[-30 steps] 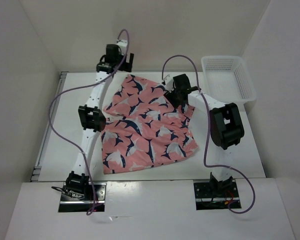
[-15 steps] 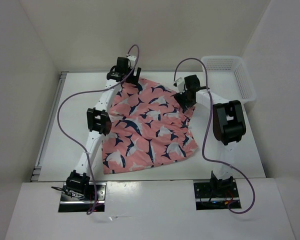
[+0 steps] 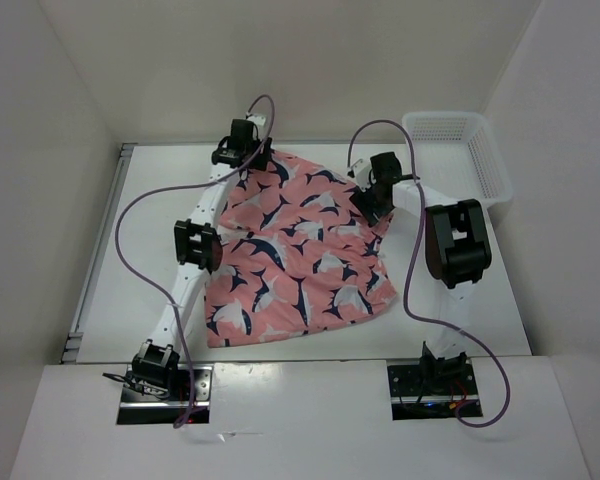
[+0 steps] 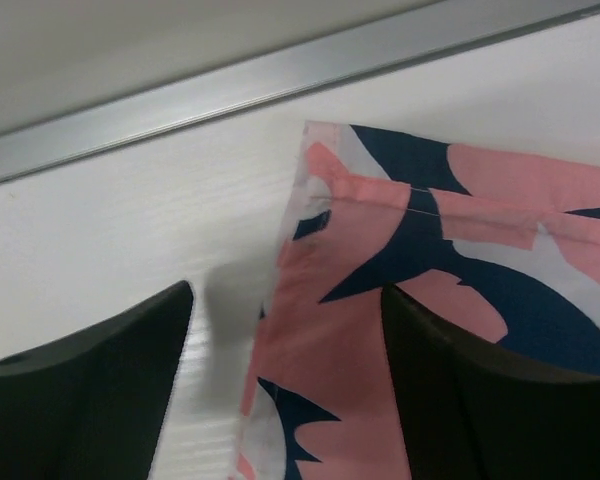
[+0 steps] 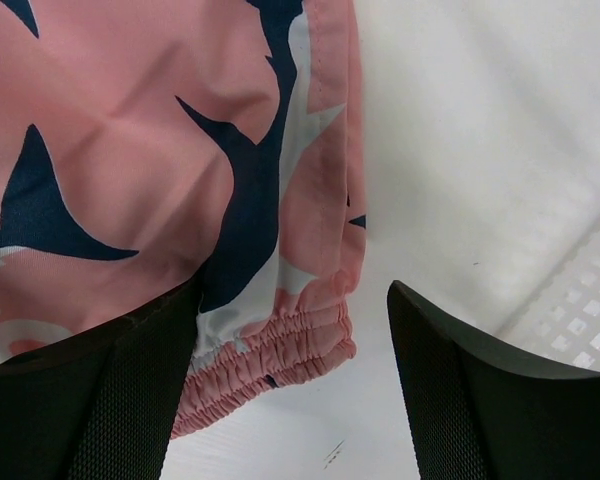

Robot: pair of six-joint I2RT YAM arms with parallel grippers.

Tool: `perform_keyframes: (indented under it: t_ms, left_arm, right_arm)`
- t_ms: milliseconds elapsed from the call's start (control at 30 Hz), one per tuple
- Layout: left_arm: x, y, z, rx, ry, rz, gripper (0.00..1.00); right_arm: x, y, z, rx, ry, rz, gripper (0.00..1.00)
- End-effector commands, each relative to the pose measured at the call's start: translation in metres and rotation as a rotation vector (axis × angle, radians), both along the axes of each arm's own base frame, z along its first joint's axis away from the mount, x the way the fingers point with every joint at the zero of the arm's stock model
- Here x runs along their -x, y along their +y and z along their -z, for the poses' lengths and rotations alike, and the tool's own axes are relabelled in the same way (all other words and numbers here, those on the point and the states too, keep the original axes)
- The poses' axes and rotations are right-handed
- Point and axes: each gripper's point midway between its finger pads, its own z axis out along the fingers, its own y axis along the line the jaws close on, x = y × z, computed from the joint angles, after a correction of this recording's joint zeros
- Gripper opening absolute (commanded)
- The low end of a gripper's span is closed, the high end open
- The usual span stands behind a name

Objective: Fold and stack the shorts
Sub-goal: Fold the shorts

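The coral-pink shorts [image 3: 300, 245] with navy-and-white shark shapes lie spread flat in the middle of the table. My left gripper [image 3: 243, 152] is open at their far left corner. In the left wrist view the hemmed corner [image 4: 380, 260] lies between the open fingers [image 4: 80, 400], not pinched. My right gripper [image 3: 380, 190] is open over the shorts' far right edge. In the right wrist view the gathered elastic waistband corner [image 5: 270, 360] lies between the open fingers [image 5: 500, 400], loose on the table.
A white mesh plastic basket [image 3: 458, 150] stands at the back right, close beside the right arm; its mesh shows in the right wrist view [image 5: 580, 310]. A metal rail [image 4: 280, 80] runs along the table's far edge, with white walls around.
My left gripper has come straight down to the shorts' far left corner. My right gripper has moved slightly right, at the fabric's right edge.
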Motion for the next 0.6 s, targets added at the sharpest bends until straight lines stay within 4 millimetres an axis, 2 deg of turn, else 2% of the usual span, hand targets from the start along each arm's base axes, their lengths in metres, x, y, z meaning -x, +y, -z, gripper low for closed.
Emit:
perform_keyframes:
  t_ms: [0,67,100,133,167,200,233,267,300,333,367,400,433,467,500,533,567]
  left_arm:
    - [0.022,-0.014,0.046,-0.035,0.119,0.03,0.74]
    - [0.034,-0.022,0.047,-0.04,0.161,0.05,0.6]
    - [0.041,-0.02,0.053,-0.048,0.195,0.05,0.41]
    - [0.044,-0.017,0.055,-0.058,0.212,0.043,0.32]
    - [0.048,-0.015,0.058,-0.069,0.232,0.036,0.25]
    - [0.057,-0.012,0.057,-0.078,0.269,0.036,0.12]
    - [0.063,-0.011,0.06,-0.084,0.294,0.036,0.06]
    - [0.062,0.006,0.049,-0.088,0.295,0.006,0.02]
    - [0.071,0.016,0.049,-0.086,0.341,0.001,0.0]
    - [0.075,0.024,0.045,-0.077,0.362,-0.005,0.0]
    - [0.076,0.043,0.031,-0.06,0.368,-0.029,0.0]
    - [0.09,0.051,0.029,-0.046,0.426,-0.027,0.0]
    - [0.095,0.06,0.024,-0.046,0.445,-0.04,0.0]
    - [0.099,0.067,0.012,-0.032,0.454,-0.045,0.0]
    - [0.111,0.083,0.009,-0.023,0.499,-0.066,0.02]
    - [0.115,0.086,0.003,-0.006,0.512,-0.062,0.03]
    - [0.12,0.091,-0.011,0.005,0.515,-0.066,0.06]
  right_arm:
    - [0.003,-0.004,0.027,0.04,0.058,-0.012,0.8]
    - [0.003,-0.002,0.023,0.031,0.051,-0.017,0.8]
    - [0.004,-0.003,0.024,0.042,0.059,-0.032,0.78]
    - [0.006,0.0,0.02,0.03,0.061,-0.054,0.73]
    - [0.014,0.006,0.025,0.036,0.09,-0.087,0.69]
    - [0.017,0.02,0.02,0.051,0.086,-0.161,0.64]
    - [0.019,0.028,0.016,0.063,0.078,-0.204,0.59]
    - [0.029,0.037,0.017,0.08,0.093,-0.253,0.48]
    - [0.033,0.049,0.016,0.092,0.09,-0.3,0.43]
    - [0.04,0.075,0.008,0.106,0.065,-0.371,0.39]
    - [0.043,0.088,0.005,0.095,0.056,-0.402,0.37]
    - [0.047,0.101,0.005,0.041,0.057,-0.38,0.37]
    - [0.041,0.116,-0.01,-0.016,0.025,-0.373,0.39]
    - [0.045,0.132,-0.014,-0.078,0.036,-0.387,0.45]
    - [0.043,0.137,-0.023,-0.104,0.019,-0.382,0.5]
    - [0.041,0.143,-0.029,-0.114,0.006,-0.384,0.53]
    - [0.039,0.145,-0.032,-0.123,0.0,-0.373,0.55]
